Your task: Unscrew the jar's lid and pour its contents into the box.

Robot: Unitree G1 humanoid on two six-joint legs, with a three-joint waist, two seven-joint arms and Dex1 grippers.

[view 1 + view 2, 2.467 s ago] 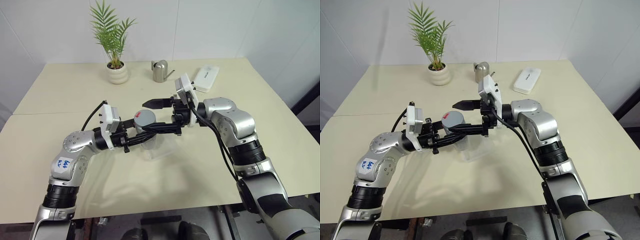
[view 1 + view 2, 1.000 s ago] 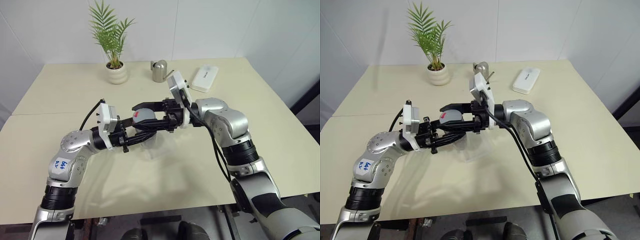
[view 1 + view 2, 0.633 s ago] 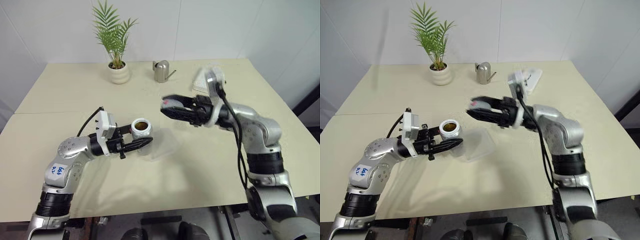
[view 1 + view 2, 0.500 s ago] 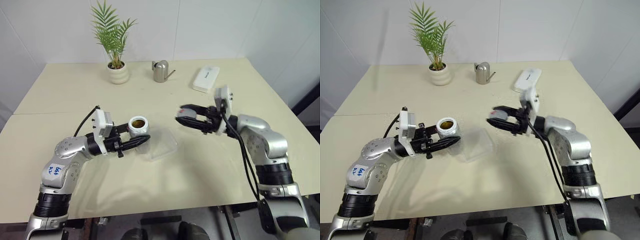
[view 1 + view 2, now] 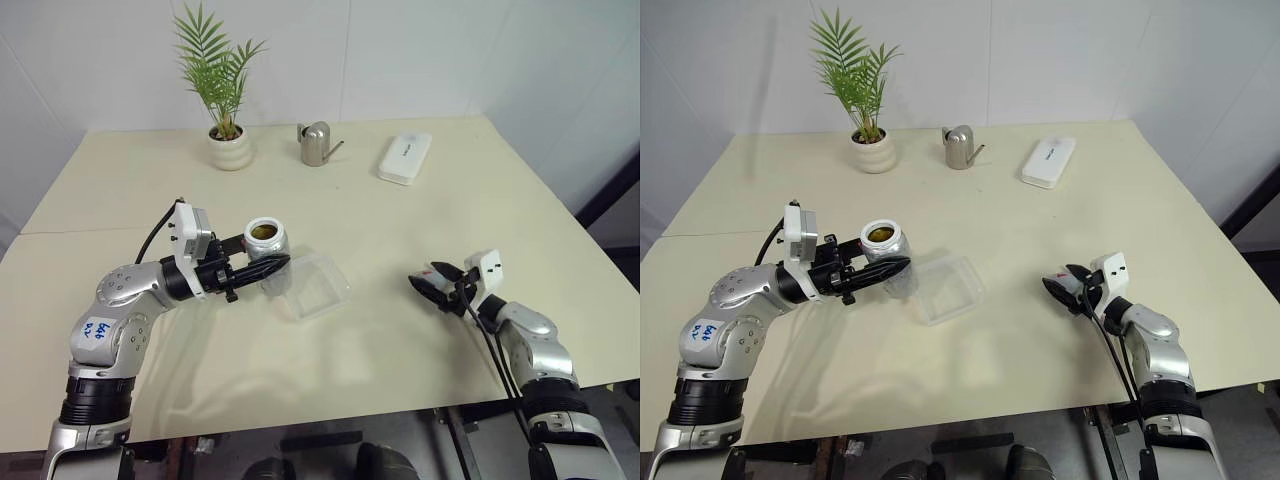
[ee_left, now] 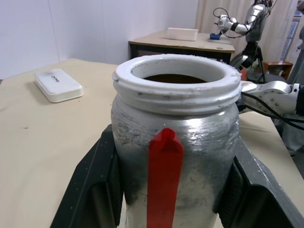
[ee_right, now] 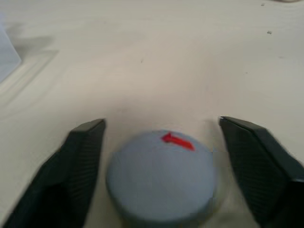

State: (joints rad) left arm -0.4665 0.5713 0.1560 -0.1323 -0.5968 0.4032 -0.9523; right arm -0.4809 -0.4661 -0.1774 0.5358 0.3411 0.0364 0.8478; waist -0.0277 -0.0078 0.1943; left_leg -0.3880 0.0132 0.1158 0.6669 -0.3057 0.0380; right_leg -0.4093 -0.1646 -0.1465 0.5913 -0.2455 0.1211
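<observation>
- The left gripper (image 5: 262,268) was clamped shut on the jar (image 5: 267,242), one finger on each side of its body, holding it upright and lifted above the table (image 5: 400,230).
- The jar stood open; its white threaded rim showed bare, and brownish contents (image 5: 881,234) lay inside.
- In the left wrist view a red strip ran up the jar's (image 6: 175,142) near side, between the two fingers (image 6: 95,185).
- The box (image 5: 312,285) lay flat on the table just beside the jar, on its right and a little nearer the robot; the jar's base hung by the box's left edge. I could not tell whether jar and box touched.
- The right gripper (image 5: 1064,287) was low at the table's right front area, well apart from the jar and box.
- Its jaws stood wide apart, with the lid (image 7: 160,178) sitting between them, grey with a small red mark on top. A gap showed on each side, so neither finger (image 7: 76,156) pressed it.
- The lid appeared to rest on the table.
- Bare tabletop lay between the box and the right gripper.
- The right gripper was well in from the table's front edge and right edge.
- A potted plant (image 5: 226,140), a metal watering can (image 5: 316,143) and a white case (image 5: 404,158) stood along the far edge, well away from both grippers.
</observation>
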